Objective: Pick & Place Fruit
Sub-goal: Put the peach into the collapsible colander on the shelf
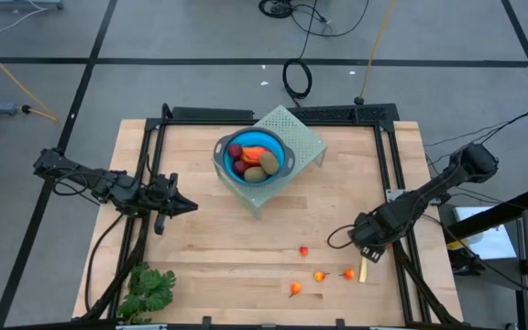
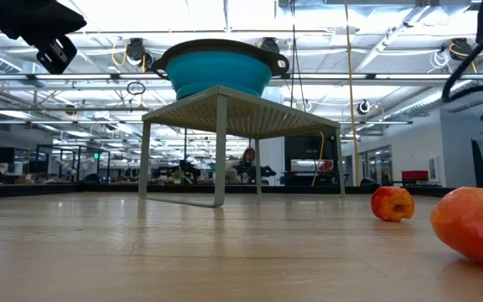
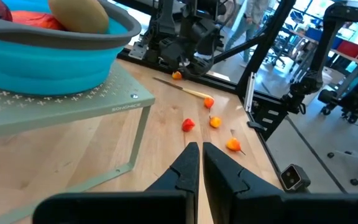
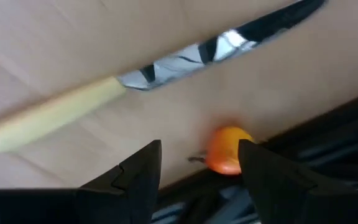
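Right wrist view — orange fruit (image 4: 227,149) between hand (image 4: 199,163) fingers

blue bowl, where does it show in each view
High view: blue bowl at centre, on the green stand, fruit inside.
Low view: upper middle, atop the stand.
Left wrist view: top left corner, on the stand.
Right wrist view: not in it.
Shared landmark: the green stand.

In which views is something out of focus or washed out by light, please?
Right wrist view: the yellow-handled knife and the small orange fruit between the right gripper fingers look soft. Low view: the near orange fruit is blurred, and ceiling lights glare behind the blue bowl.
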Robot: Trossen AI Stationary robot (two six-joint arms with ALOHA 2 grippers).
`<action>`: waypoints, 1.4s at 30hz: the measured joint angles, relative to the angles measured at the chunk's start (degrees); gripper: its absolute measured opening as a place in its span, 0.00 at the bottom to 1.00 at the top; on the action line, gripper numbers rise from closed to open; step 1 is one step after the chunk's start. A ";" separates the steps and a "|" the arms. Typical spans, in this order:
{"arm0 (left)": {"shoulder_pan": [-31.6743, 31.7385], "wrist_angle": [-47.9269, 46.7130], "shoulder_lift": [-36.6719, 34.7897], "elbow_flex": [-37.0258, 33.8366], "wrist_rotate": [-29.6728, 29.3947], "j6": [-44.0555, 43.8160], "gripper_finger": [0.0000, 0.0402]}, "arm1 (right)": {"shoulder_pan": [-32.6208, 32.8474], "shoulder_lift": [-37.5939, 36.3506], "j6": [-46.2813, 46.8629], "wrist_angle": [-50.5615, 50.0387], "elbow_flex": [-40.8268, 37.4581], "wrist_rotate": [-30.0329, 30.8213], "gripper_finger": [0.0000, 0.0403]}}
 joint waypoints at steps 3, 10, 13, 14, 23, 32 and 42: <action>0.01 0.02 -0.01 0.00 -1.25 -0.24 0.05 | -0.20 -0.14 -2.06 -1.95 0.95 0.97 0.52; 0.01 0.06 0.00 0.00 -1.88 -1.33 0.05 | -0.17 -0.12 -5.20 -4.34 1.65 -0.47 0.52; 0.01 0.08 0.02 0.00 -1.90 -1.49 0.05 | -0.17 -0.13 -5.90 -5.13 1.75 -1.83 0.52; 0.01 0.08 0.02 0.00 -1.90 -1.50 0.05 | -0.17 -0.13 -5.89 -5.13 1.75 -1.88 0.52; 0.01 0.10 0.00 0.00 -3.32 -1.51 0.05 | 0.60 -0.13 -8.39 -5.45 1.75 -3.86 0.52; 0.01 0.10 0.02 0.00 -3.39 -1.49 0.05 | 1.68 0.18 -7.91 -4.67 1.63 -6.45 0.52; 0.01 0.78 0.06 0.00 -3.43 -1.51 0.05 | 3.35 6.54 -7.22 -3.69 1.58 -6.51 0.52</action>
